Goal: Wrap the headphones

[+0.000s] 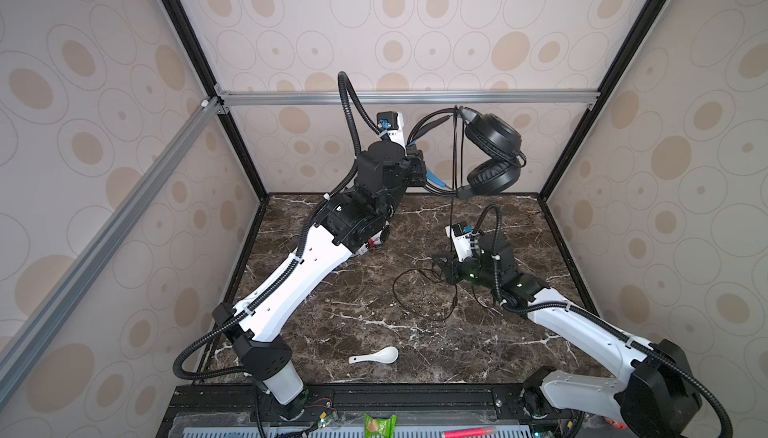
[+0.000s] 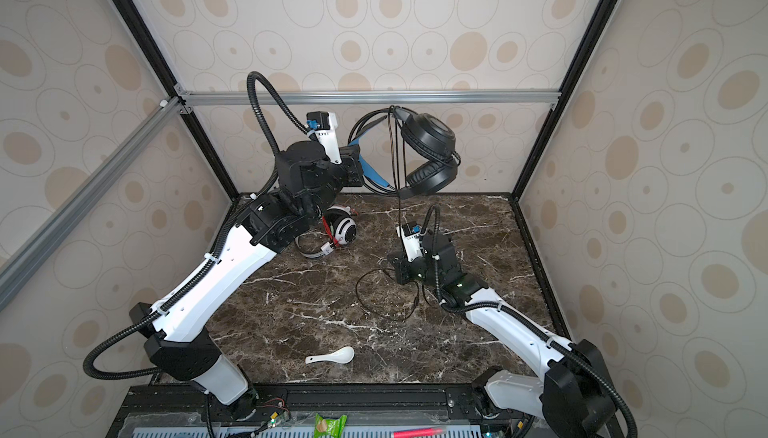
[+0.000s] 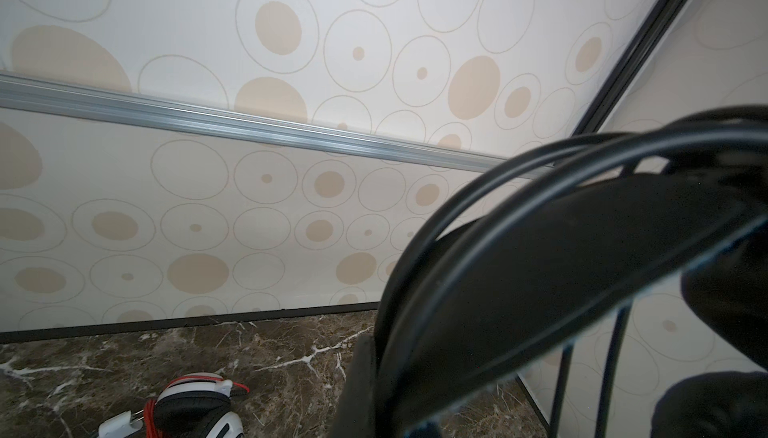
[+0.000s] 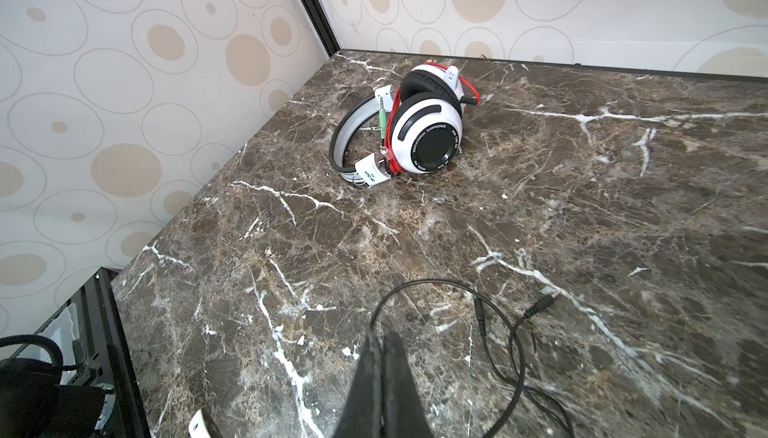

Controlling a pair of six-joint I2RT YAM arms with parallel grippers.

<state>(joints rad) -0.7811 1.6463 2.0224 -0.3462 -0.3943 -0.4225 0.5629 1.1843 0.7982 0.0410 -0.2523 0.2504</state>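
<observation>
The black headphones (image 1: 493, 153) (image 2: 430, 151) hang in the air near the back wall. My left gripper (image 1: 420, 168) (image 2: 353, 166) (image 3: 390, 382) is shut on their headband (image 3: 540, 274). Their black cord (image 1: 453, 207) drops from the band to my right gripper (image 1: 439, 266) (image 2: 392, 261) (image 4: 382, 340), which is shut on it just above the table. The rest of the cord lies in a loop (image 4: 498, 332) (image 1: 419, 296) beside that gripper, with its plug (image 4: 540, 305) free on the marble. The white headphones (image 2: 340, 228) (image 4: 424, 132) (image 3: 195, 411) rest at the back left with their red cord wound round them, partly hidden under my left arm.
A white spoon (image 1: 376, 356) (image 2: 332, 356) lies near the front edge of the marble table (image 1: 332, 332). A green packet (image 1: 379, 423) and a red pen (image 1: 469, 431) lie below the front rail. Patterned walls and black frame posts close in three sides.
</observation>
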